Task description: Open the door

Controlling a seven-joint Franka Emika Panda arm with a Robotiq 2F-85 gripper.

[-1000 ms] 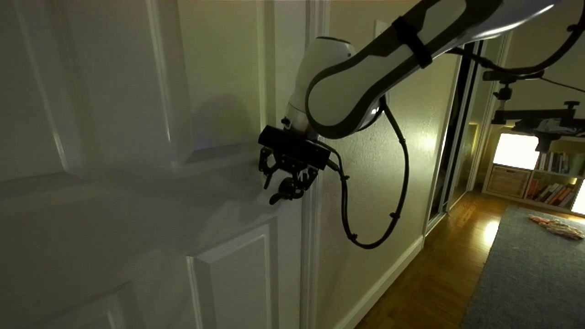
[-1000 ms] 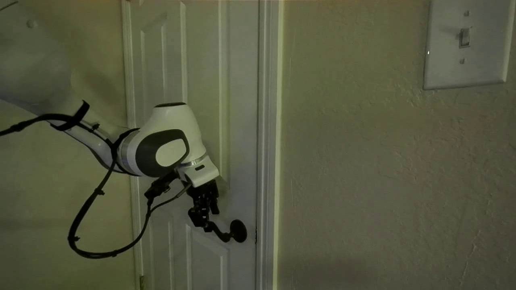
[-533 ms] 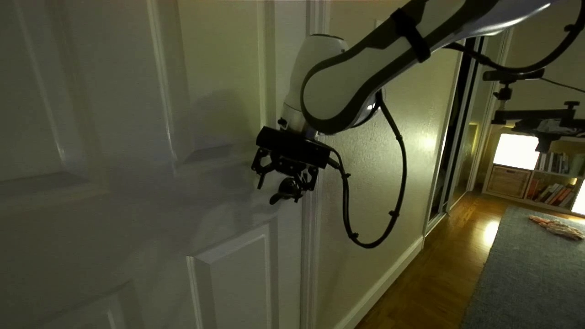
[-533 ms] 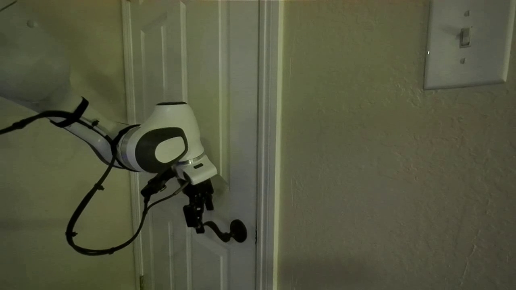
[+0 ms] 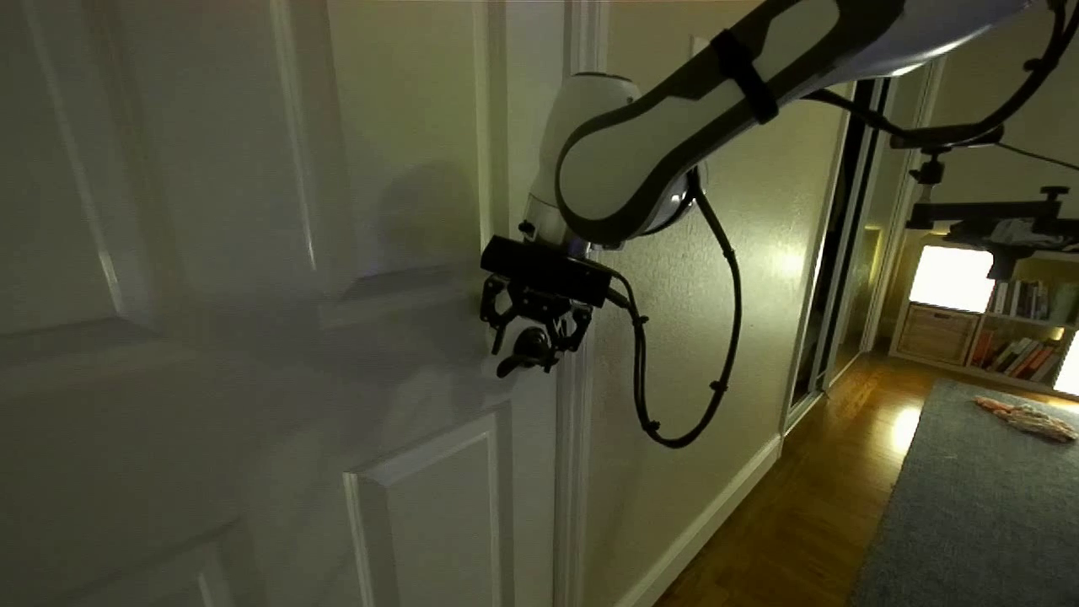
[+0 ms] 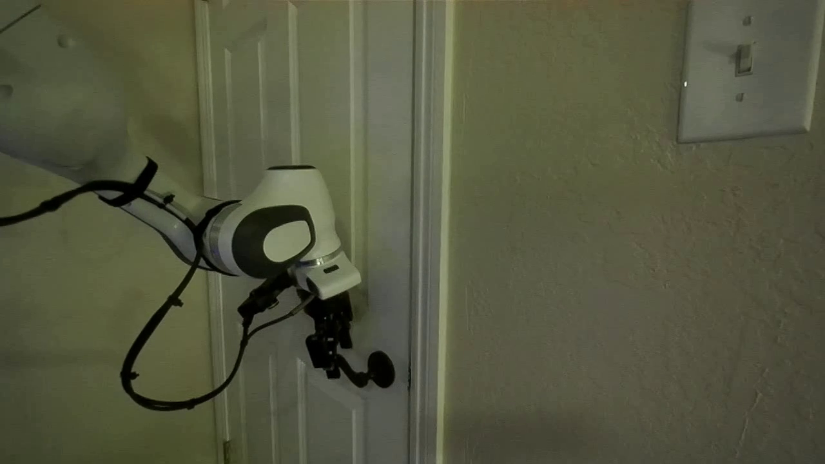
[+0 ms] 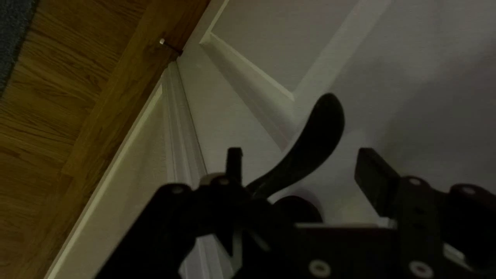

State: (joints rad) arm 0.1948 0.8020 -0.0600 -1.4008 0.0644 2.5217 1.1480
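The door [image 5: 278, 396] is tall, white and panelled, and looks closed against its frame in both exterior views [image 6: 390, 161]. Its dark curved lever handle [image 6: 380, 369] sits near the frame-side edge. My gripper [image 5: 524, 354] is at the handle, pointing down, in both exterior views [image 6: 340, 359]. In the wrist view, my gripper [image 7: 302, 164] is open with a wide gap. The lever [image 7: 317, 135] shows in that gap, nearer the left finger [image 7: 234, 164], which hides part of its base. The right finger [image 7: 376, 182] is apart from it. I cannot tell whether the left finger touches it.
The door frame [image 6: 430, 225] and a cream wall [image 6: 580, 270] with a light switch [image 6: 744, 59] stand beside the door. A thin door stop [image 7: 170, 46] sticks out low down. A grey rug [image 5: 969, 489] and a shelf with books [image 5: 1020, 337] are farther back.
My gripper first drew back slightly from the handle, then moved back toward it over the last half second, to the right in both exterior views. The door and handle look unmoved.
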